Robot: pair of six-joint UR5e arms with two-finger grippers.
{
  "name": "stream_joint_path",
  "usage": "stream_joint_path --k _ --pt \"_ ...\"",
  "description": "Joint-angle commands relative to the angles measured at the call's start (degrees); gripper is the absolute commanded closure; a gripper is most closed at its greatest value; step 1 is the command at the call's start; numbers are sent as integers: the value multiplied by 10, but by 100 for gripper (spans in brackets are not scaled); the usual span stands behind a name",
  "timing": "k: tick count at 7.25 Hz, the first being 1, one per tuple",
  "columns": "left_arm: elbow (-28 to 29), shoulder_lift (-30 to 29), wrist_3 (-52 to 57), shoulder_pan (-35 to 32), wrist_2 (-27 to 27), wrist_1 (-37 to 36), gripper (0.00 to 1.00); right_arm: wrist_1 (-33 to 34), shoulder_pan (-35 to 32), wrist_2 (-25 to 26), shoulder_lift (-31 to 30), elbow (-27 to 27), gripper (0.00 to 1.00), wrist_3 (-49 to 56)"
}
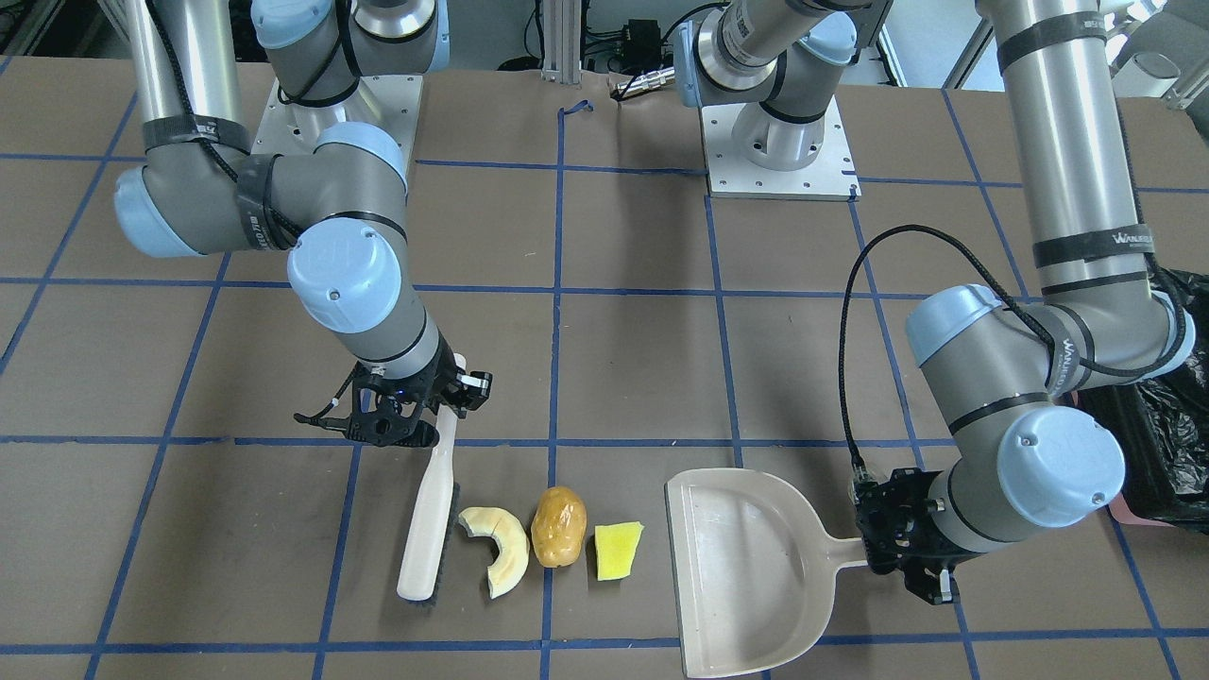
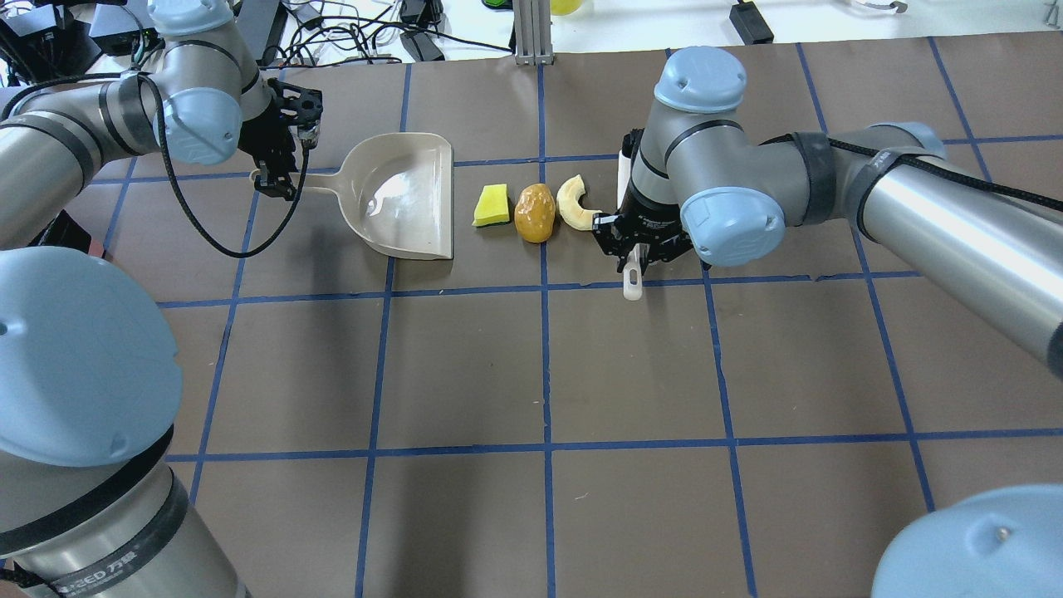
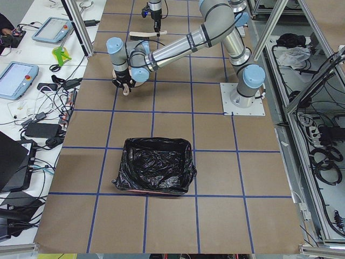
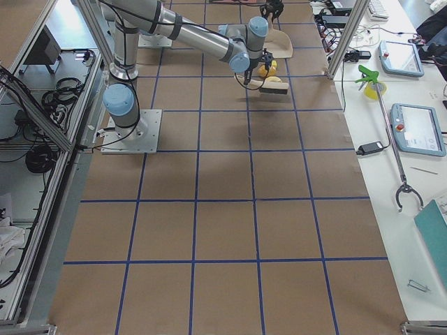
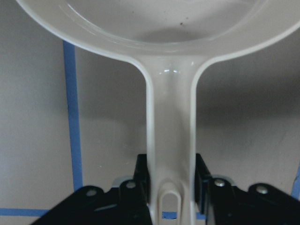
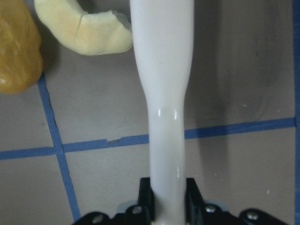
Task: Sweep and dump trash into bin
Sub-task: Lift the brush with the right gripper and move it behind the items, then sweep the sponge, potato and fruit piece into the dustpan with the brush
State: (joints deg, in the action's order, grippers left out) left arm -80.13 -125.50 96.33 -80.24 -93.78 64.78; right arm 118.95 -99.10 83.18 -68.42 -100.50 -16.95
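- We're at the sweep itself: the right gripper (image 1: 401,416) is clamped tight on the handle of the brush (image 1: 427,529). The brush is held up by its handle, just beside the crescent slice (image 1: 498,552) and perhaps touching its tip.
- The left gripper (image 1: 902,548) is closed on the handle of the dustpan (image 1: 746,567), with its pads snug on both sides in the wrist view. The pan lies flat, its mouth facing the trash.
- The trash lies in a row between brush and pan: first the crescent slice, then the potato-like lump (image 1: 558,538), then the yellow-green wedge (image 1: 619,550). The wedge is near the pan's lip but apart from it, and nothing is in the pan yet.
- The bin (image 3: 156,172) stands well apart on the left arm's side, with its black liner open.
- Next, we reckon, the brush must push sideways along the row toward the pan, bristles kept down and pan held steady. That round lump could roll off line.
- Writing: white lettering on a black strap (image 1: 1096,247) of the left arm begins "WAN"; the rest we can't read.
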Motion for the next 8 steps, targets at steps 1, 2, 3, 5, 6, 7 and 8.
stream_joint_path --k 1,2,3,5,6,7,8 --pt "1 0 0 0 0 0 97 1 -14 -1 10 -1 100 -23" --pt "1 0 0 0 0 0 97 1 -20 -1 10 0 100 -32" --pt "1 0 0 0 0 0 97 8 -35 -4 17 2 100 -48" --pt "1 0 0 0 0 0 97 9 -68 -21 43 46 100 -105" --pt "1 0 1 0 0 0 97 9 -87 -28 60 69 100 -138" --pt "0 0 1 1 0 0 97 10 -107 -38 72 90 100 -173" --pt "1 0 1 1 0 0 97 10 -125 -48 82 105 100 -197"
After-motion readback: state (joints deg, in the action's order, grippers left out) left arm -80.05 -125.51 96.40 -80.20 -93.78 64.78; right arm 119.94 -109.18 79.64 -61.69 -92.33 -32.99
